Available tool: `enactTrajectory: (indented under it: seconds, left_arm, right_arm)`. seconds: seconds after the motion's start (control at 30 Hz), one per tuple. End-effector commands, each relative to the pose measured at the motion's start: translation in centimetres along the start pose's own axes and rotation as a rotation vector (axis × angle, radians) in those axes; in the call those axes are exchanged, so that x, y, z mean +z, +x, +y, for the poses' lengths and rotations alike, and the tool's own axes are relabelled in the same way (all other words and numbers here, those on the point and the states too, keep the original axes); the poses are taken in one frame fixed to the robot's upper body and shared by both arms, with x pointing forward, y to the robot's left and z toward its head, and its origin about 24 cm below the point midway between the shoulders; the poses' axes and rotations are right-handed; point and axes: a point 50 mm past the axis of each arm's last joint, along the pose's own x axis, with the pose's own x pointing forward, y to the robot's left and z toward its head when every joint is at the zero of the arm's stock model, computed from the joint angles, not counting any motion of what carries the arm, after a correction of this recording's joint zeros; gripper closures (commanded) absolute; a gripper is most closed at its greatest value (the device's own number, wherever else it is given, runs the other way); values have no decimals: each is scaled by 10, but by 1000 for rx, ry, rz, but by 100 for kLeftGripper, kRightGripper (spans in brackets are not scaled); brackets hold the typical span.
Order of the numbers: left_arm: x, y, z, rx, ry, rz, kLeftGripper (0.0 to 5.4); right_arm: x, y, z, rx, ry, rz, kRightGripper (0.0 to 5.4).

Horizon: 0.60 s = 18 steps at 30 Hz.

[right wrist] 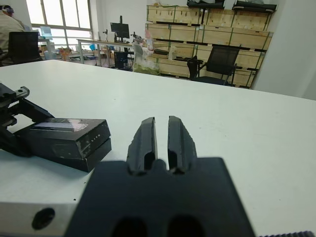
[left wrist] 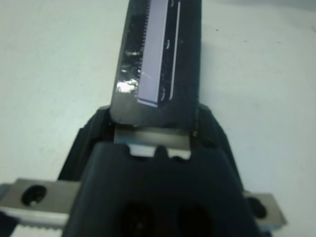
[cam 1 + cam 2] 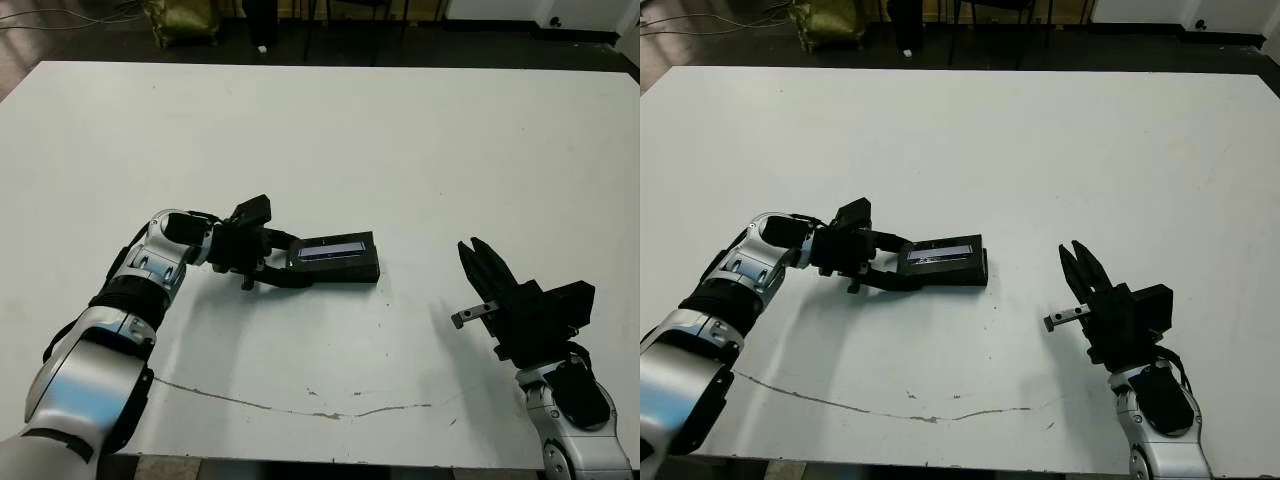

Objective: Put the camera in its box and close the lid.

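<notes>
- The right end effector (image 3: 482, 262) hovers near the front edge of the white surface (image 3: 400, 140), on the robot's right; its two black fingers (image 1: 148, 140) are drawn together with only a thin slit between them, and they hold nothing.
- A thin crack-like line (image 3: 300, 405) runs across the surface close to the front edge, between the two arms.
- The left end effector (image 3: 283, 265) lies low over the surface, left of centre, clamped on the left short end of the lid (image 3: 335, 250).
- In the left wrist view one finger (image 2: 94, 133) shows on either side of that end, pressed against its edges.
- The lid is black with a shiny silvery-bluish strip (image 2: 153, 59) along its face; it sits on top of the box (image 1: 94, 150), covering it. In the right wrist view the lid's far end looks slightly raised, so whether it is fully seated cannot be told.
- The box rests on the surface near the middle, well apart from the right end effector.
- The camera is not visible in any view; whether it lies under the lid cannot be told.
- Beyond the surface, the right wrist view shows an office chair (image 1: 217, 61), stacked wooden crates (image 1: 207, 29) and desks by windows (image 1: 59, 15).
</notes>
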Motion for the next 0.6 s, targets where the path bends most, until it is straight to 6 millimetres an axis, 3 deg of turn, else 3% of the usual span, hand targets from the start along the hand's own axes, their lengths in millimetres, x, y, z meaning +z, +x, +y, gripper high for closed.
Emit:
enactTrajectory:
  seconds: [0.03,0.6]
  left_arm:
    - [3,16,0,3,-17,39,319]
    - [28,21,7,-40,41,73,319]
  right_arm:
    - [-4,-3,-2,0,0,40,540]
    - [-5,-3,-1,-2,-3,36,540]
